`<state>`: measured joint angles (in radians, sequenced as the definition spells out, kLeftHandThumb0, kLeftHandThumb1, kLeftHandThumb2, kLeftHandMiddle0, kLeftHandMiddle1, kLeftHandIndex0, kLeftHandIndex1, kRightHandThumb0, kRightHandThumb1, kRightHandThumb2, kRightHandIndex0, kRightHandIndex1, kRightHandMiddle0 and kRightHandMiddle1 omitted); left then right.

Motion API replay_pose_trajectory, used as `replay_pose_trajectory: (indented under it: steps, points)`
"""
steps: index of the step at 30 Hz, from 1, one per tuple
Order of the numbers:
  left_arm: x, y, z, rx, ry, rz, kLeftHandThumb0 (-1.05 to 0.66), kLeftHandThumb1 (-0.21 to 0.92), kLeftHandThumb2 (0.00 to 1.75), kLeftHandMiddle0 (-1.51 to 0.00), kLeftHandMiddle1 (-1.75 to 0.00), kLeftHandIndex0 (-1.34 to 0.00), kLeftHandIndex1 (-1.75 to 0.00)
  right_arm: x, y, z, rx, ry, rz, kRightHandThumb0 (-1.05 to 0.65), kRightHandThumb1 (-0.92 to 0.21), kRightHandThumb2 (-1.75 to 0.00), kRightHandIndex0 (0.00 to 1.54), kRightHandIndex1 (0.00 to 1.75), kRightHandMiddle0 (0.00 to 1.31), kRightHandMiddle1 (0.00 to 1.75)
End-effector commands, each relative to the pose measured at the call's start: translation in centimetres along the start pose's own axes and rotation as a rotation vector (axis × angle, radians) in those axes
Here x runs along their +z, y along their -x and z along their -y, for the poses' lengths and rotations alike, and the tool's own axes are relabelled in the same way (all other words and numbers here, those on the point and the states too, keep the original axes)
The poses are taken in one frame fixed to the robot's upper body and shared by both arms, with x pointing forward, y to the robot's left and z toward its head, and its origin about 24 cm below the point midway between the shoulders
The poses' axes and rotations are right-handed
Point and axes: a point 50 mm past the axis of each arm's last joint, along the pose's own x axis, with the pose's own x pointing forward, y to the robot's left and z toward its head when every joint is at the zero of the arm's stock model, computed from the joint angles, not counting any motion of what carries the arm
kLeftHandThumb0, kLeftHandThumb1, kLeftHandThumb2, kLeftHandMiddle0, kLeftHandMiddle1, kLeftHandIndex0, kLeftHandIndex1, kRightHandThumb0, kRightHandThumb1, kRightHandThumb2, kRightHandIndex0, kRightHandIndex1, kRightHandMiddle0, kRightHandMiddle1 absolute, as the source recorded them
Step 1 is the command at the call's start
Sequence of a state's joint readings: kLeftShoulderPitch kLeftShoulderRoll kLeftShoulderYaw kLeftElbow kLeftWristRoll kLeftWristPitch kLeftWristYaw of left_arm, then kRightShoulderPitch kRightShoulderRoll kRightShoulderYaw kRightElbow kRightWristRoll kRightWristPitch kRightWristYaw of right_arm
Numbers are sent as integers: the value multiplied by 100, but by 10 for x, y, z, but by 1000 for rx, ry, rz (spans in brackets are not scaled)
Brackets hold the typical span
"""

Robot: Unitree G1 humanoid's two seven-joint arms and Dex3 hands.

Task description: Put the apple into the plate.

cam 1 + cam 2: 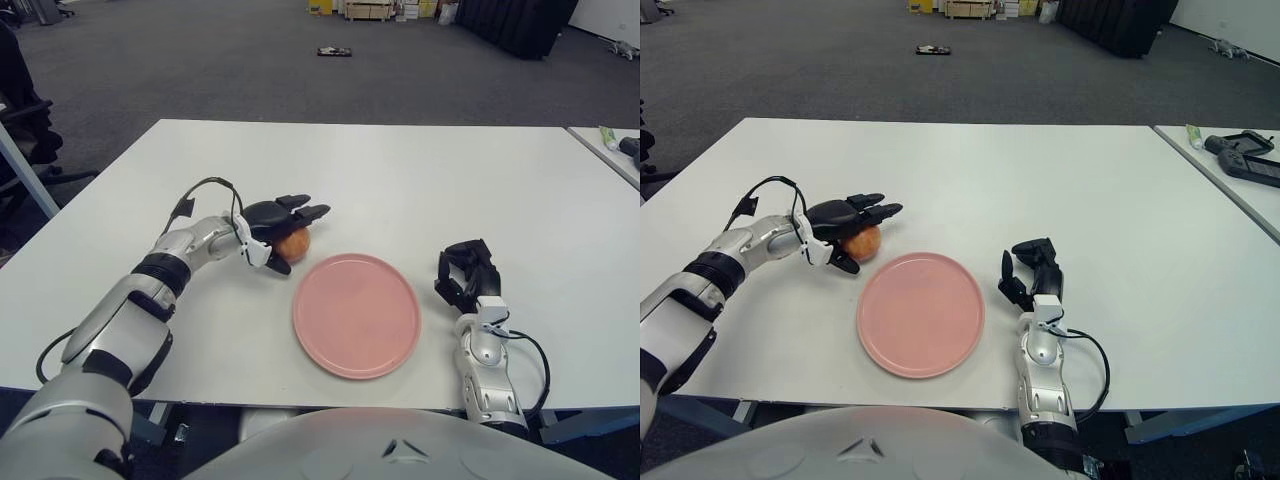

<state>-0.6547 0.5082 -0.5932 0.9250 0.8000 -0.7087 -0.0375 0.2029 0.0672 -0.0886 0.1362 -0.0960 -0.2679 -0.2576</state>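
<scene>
Left hand (pixel 277 222) reaches forward on a low, outstretched arm, palm down, dark fingers (pixel 303 209) extended and cupped. Right hand (pixel 466 272) is upright near the body, fingers curled inward.

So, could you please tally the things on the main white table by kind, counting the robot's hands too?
Apple: 1, under the left hand's fingers, beside the plate.
Pink plate: 1, with nothing on it.
Robot hands: 2, the left hand over the apple and the right hand to the right of the plate.
Total: 4.
</scene>
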Motion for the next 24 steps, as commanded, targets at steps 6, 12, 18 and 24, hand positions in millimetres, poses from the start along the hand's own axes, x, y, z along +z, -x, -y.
replay_pose_trajectory:
  steps: [6,12,18,24]
  points:
    - [-14,7,31,-127,25,-133,-93,64,66,-3,-1,0,0,-8,4,3,-4,17,-53,-37,-73,-79,56,127,30,175]
    - [-21,9,32,-119,63,-194,-89,62,67,-2,-18,0,-14,-9,4,4,1,20,-48,-37,-74,-78,56,127,30,175]
    - [-25,9,33,-98,103,-232,-81,51,77,0,-85,0,-80,-8,5,4,-6,12,-45,-37,-72,-80,56,126,31,175]
    - [-28,11,34,-55,162,-268,-61,29,105,-13,-157,-5,-158,-7,6,4,-8,12,-43,-37,-73,-80,55,126,30,175]
